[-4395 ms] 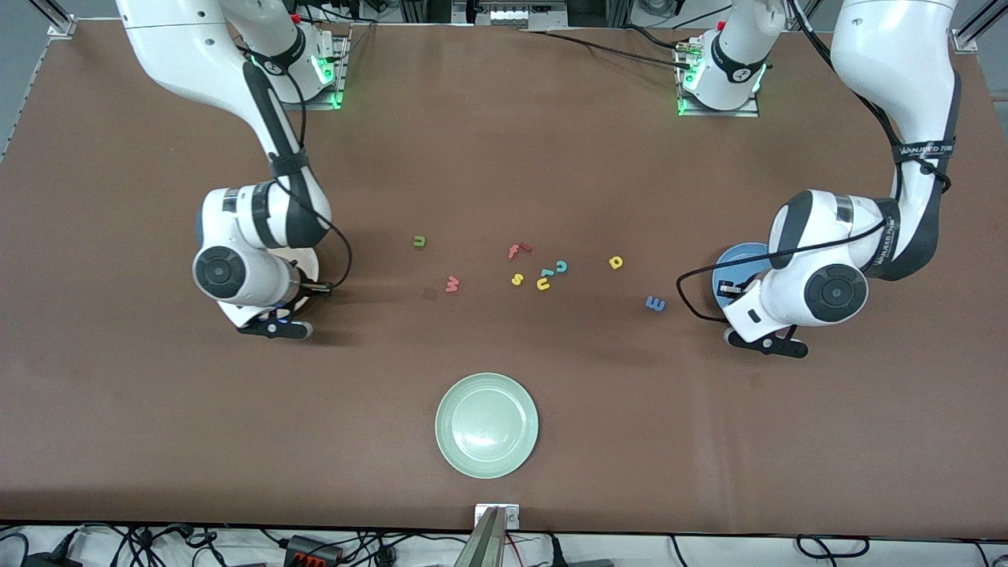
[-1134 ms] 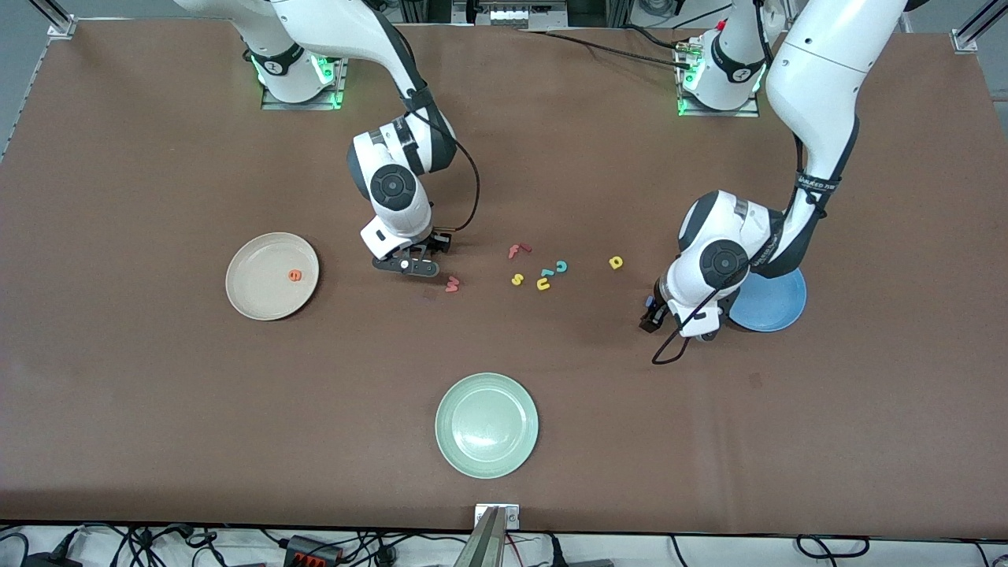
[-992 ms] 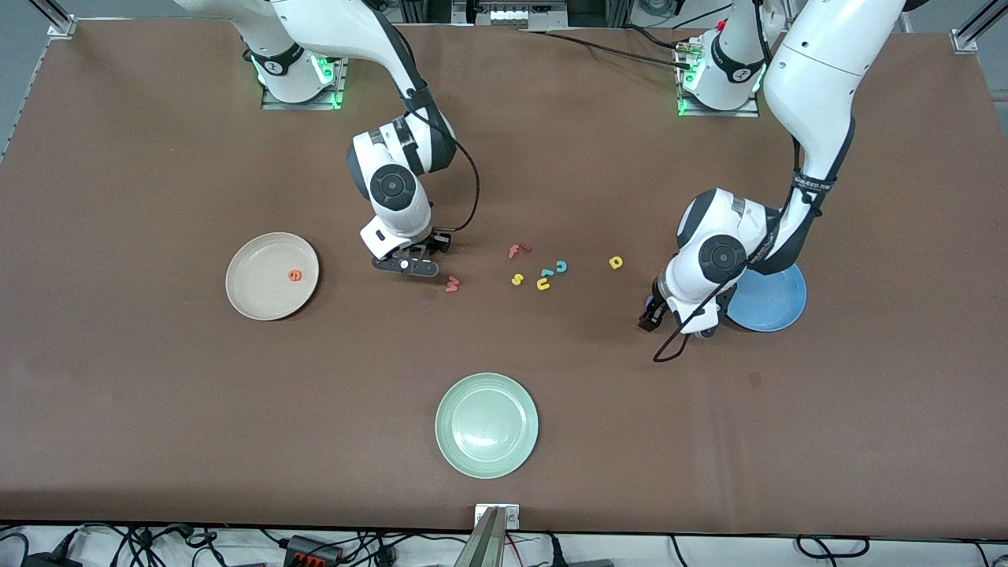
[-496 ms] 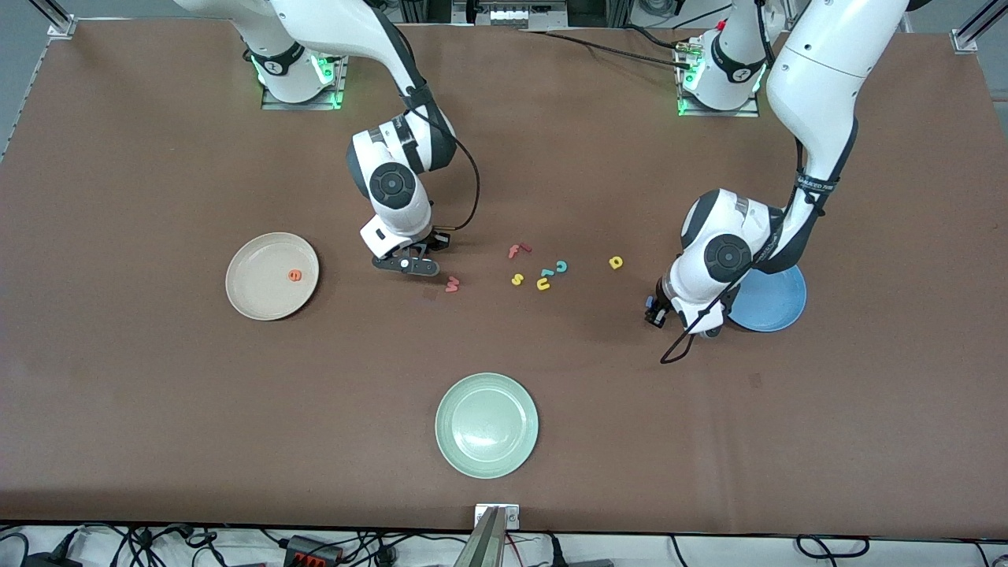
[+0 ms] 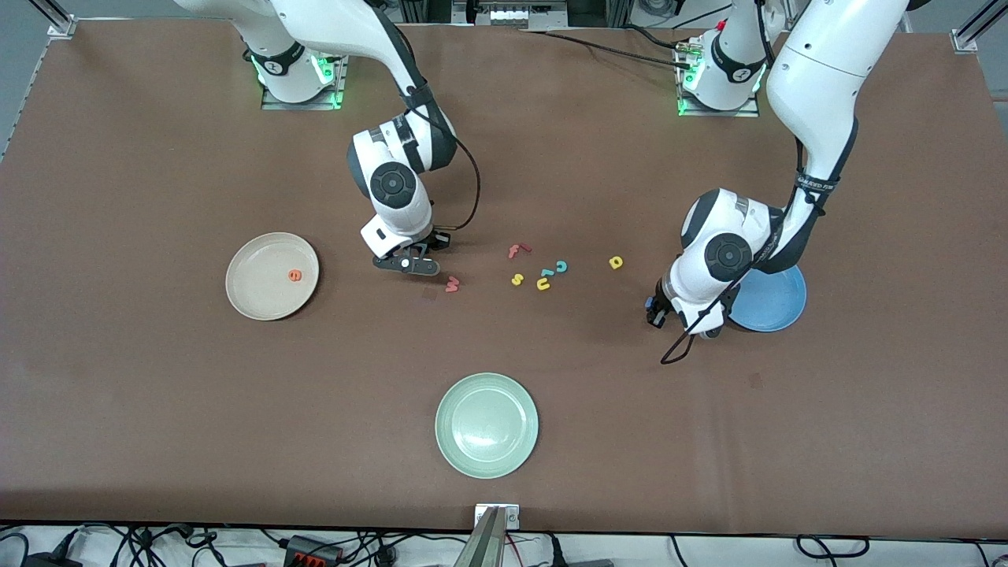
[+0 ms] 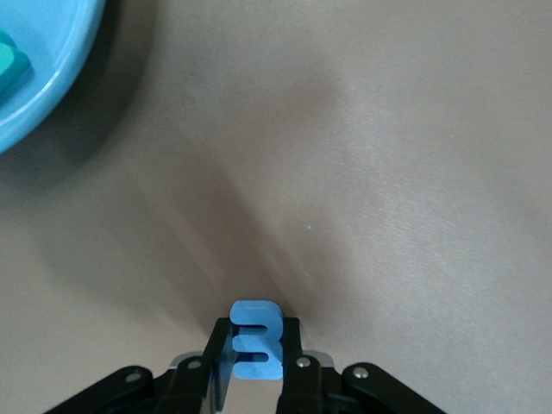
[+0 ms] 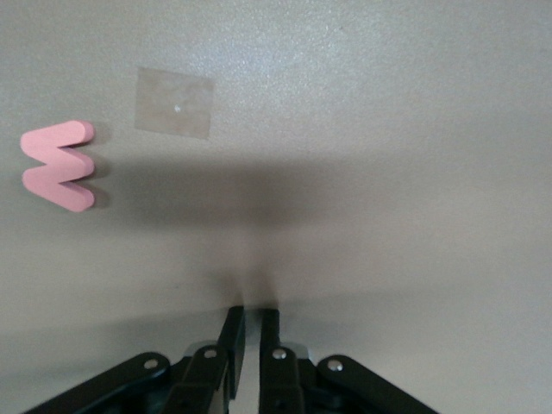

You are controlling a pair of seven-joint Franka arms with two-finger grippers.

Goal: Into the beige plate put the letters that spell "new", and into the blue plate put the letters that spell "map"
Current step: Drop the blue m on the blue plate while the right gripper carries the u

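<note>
Blue m [image 6: 257,340] sat clamped in my left pincer [image 6: 256,373], low at the worktop [image 5: 157,409] just beside the blue plate [image 5: 776,299], which held the teal a [image 6: 10,59]. My right pincer [image 7: 246,341] was pinched narrow with nothing visible between its fingers, near the pinkish-red w [image 7: 59,166]. I saw the orange e [image 5: 294,275] in the beige plate [image 5: 256,295].

The surface [image 5: 157,394] is plain brown; the plates are beige [image 5: 260,295], blue [image 5: 776,303] and pale green [image 5: 487,425]. Letter colours: orange e [image 5: 294,275], pink w [image 7: 59,165], blue m [image 6: 256,338], yellow p [image 5: 616,262]. Both arms are white with black pincer fingers [image 7: 231,341].
</note>
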